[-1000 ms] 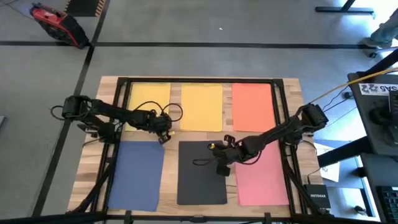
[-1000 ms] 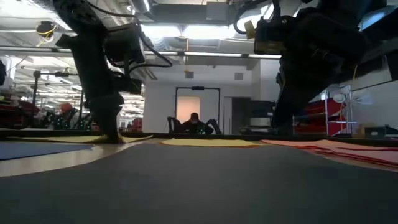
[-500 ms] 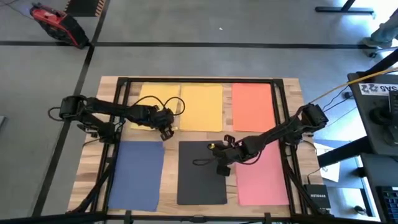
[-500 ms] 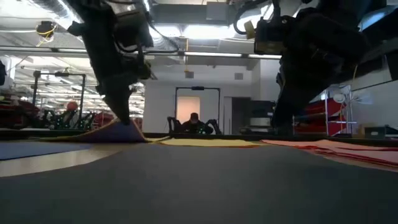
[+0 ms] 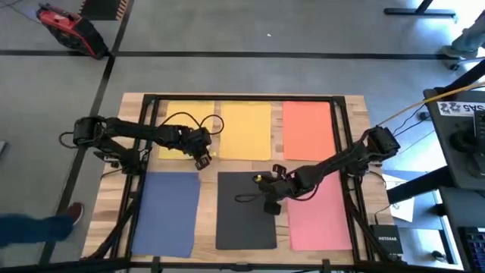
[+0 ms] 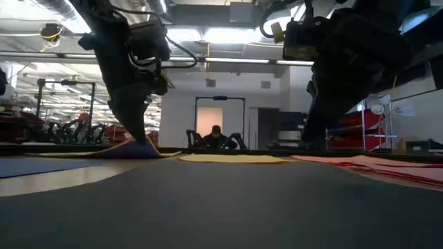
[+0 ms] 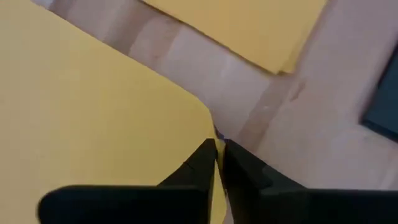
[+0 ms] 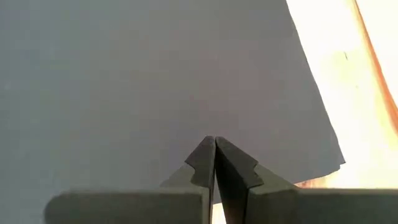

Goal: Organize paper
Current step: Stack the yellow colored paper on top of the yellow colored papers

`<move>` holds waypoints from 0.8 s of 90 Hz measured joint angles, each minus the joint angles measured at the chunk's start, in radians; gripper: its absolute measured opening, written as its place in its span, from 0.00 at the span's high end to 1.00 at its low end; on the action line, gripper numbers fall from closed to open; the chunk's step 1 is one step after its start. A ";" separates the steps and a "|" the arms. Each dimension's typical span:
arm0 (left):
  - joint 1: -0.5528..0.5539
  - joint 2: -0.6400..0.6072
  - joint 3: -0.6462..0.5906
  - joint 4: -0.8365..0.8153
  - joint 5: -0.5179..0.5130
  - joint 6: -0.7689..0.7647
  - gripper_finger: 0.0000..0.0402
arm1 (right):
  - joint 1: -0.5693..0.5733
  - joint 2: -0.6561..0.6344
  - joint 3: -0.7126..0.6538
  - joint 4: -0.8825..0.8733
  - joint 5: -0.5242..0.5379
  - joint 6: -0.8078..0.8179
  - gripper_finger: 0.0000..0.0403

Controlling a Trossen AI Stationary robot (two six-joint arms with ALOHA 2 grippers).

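Gripping the near corner of a yellow sheet (image 5: pixel 178 129), the left pincer (image 5: pixel 201 158) has its fingers (image 7: pixel 200 163) pressed together on the paper's edge. Low view shows that corner lifted slightly off the bench (image 5: pixel 208 166) under the pincer (image 6: pixel 142 138).

Landmark: the black sheet (image 5: pixel 246 210), near middle of the bench.
- Blue sheet (image 5: pixel 165 212) just beside the black one, on the left arm's side.
- Pink sheet (image 5: pixel 322 216) beside it on the other side, partly under the right arm.
- Second yellow sheet (image 5: pixel 246 130) directly beyond the black one, flat.
- Held yellow sheet beyond and toward the left arm's side, its edge close to the second yellow; overlap, cannot tell.
- Orange sheet (image 5: pixel 308 129) beyond the pink one.

Right pincer (image 5: pixel 271 205) sits at the black sheet's edge nearest the pink. Its fingers (image 8: pixel 208 163) are closed tight together, tips above the dark paper (image 8: pixel 155 81), not pinching it.

Person's leg and red shoe (image 5: pixel 74 215) on the floor beside the bench, left side. Another person far back in the room (image 6: pixel 215 136).
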 joint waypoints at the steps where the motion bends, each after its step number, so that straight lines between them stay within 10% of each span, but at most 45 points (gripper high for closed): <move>1: 0.000 0.000 0.000 0.001 0.000 0.000 0.92 | 0.000 0.000 0.000 0.000 0.000 0.000 1.00; 72: 0.011 -0.001 -0.049 0.002 0.028 -0.052 0.93 | 0.000 0.000 0.000 0.000 0.001 -0.003 1.00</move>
